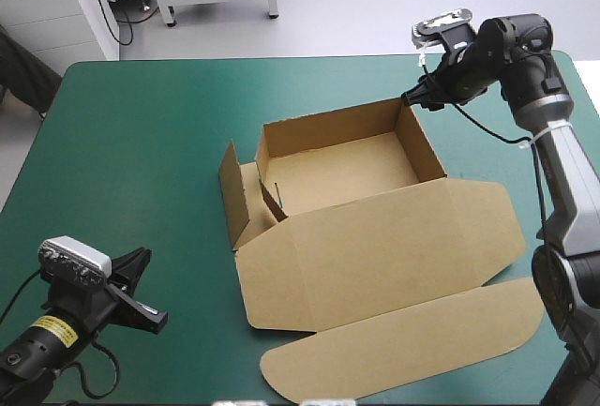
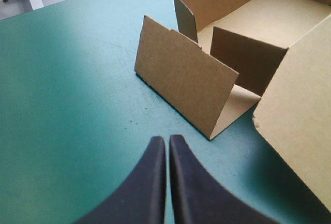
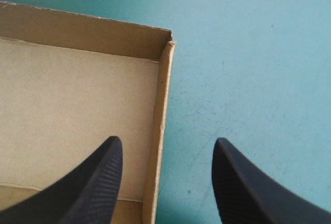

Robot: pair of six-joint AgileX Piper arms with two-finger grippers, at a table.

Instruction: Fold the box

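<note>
— Logging the right gripper (image 3: pixel 166 139) first: its two broad black fin-shaped fingers (image 3: pixel 93 182) stand wide apart, with nothing clamped between them.

— What sits in the gap?

— The right wall (image 3: pixel 161 105) of the brown cut-board box (image 1: pixel 328 129), close to the tray's far right corner (image 3: pixel 168 48). One finger hangs over the tray floor (image 3: pixel 67 105). The other hangs over the teal-green table cover (image 3: pixel 258 53) outside the wall. Contact with the board: cannot tell.

— And the left gripper (image 2: pixel 166 137)?

— Closed. Its black fingers are pressed together to a point and hold nothing. It hovers over bare cover near the table's near left corner, well apart from the box.

— Nearest board to it?

— Ahead of it, a loose rectangular side flap (image 2: pixel 181 79) stands upright on the box's left side, its foot on the cover. Behind that flap, a shorter inner tab (image 2: pixel 248 61) stands at the tray's left end.

— Box overall?

— It sits mid-table, somewhat toward the right. It is an open tray with the far and right walls raised and the left end still open between its tabs. The wide lid panel (image 1: pixel 394 237) sticks out above the cover toward the near edge. Beyond it a long tuck flap with rounded ends (image 1: pixel 412 340) reaches nearly to the table's near edge.
</note>
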